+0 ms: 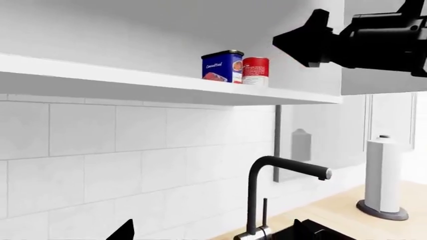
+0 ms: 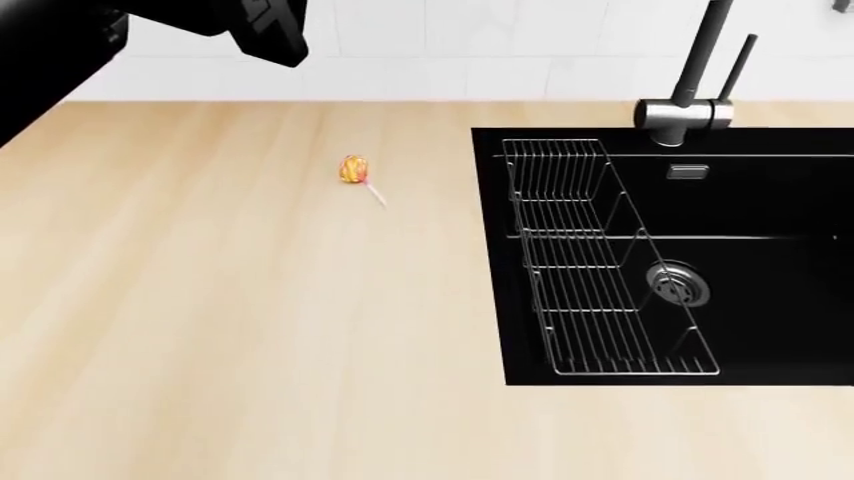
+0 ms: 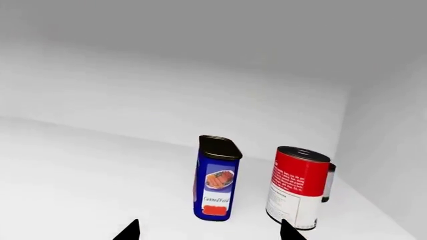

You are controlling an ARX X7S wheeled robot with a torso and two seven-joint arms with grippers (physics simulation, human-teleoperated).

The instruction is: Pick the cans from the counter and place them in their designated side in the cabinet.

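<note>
Both cans stand upright, side by side, on the white cabinet shelf (image 3: 80, 175) near its right wall. The blue can (image 3: 217, 180) with a dark lid is left of the red and white can (image 3: 300, 192). My right gripper (image 3: 210, 232) is open and empty just in front of the blue can, touching neither. The left wrist view shows the blue can (image 1: 222, 66) and the red can (image 1: 255, 70) on the shelf (image 1: 133, 80), with my right arm (image 1: 380, 40) beside them. My left gripper (image 1: 213, 232) is open and empty, lower down, facing the tiled wall. The counter (image 2: 267, 330) holds no can.
A small orange lollipop (image 2: 354, 171) lies on the counter. The black sink (image 2: 774, 270) holds a wire rack (image 2: 587, 260), with a black faucet (image 2: 687, 100) behind it. A paper towel roll (image 1: 383, 175) stands on the counter. My left arm (image 2: 80, 50) shows at the head view's top left.
</note>
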